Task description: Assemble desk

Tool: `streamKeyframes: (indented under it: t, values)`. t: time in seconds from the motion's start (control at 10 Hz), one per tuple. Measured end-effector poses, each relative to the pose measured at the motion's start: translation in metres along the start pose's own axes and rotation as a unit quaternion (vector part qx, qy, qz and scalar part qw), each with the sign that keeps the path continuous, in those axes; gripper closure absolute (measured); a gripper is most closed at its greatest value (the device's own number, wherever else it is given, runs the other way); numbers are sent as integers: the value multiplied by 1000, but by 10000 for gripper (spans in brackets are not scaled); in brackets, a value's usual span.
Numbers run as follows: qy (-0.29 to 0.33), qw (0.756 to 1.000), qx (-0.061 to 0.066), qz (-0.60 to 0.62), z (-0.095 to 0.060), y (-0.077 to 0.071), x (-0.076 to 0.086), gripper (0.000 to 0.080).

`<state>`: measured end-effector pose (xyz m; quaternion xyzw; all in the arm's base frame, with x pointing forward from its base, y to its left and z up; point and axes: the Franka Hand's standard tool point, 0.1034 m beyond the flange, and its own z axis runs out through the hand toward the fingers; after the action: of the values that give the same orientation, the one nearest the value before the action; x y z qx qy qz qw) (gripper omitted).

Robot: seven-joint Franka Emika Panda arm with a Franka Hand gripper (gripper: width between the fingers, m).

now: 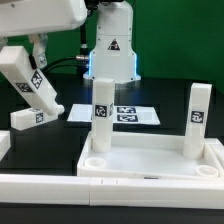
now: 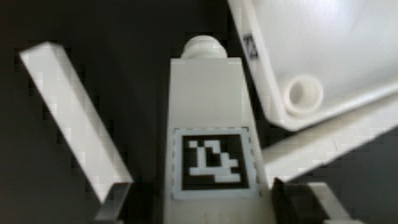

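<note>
In the exterior view, the gripper was closed on a leg and held it tilted above the table at that view's left. A spare leg lay beneath it. The desk panel lay in front, with two standing legs set in it.

In the wrist view, the held leg ran out from between the fingers. A round socket in the panel showed beside it. The leg looked light, stiff and smooth, so likely to twist. A hold across its flat sides near the tagged end seemed soundest.
</note>
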<state>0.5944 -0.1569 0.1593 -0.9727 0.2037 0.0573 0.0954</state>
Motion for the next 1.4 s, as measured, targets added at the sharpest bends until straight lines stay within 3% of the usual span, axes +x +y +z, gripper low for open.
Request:
streamKeyframes:
  t: [0.1, 0.2, 0.4, 0.5, 0.6, 0.8, 1.0, 1.2, 1.3, 1.4]
  values:
    - [24, 999, -26, -13, -2, -21, 3, 515]
    - [58, 998, -34, -11, -7, -52, 9, 515]
    - [123, 991, -42, -19, -8, -124, 11, 515]
    - [149, 988, -37, -2, -1, -152, 7, 515]
    - [161, 986, -34, -1, 7, -167, 2, 515]
    - [233, 972, -19, -7, 6, -168, 10, 515]
    - [245, 969, -17, -14, 10, -174, 7, 515]
    - [238, 970, -28, -41, 23, -206, -16, 515]
    - [239, 968, -41, -58, 30, -227, -29, 515]
    - [239, 967, -49, -67, 38, -237, -35, 515]
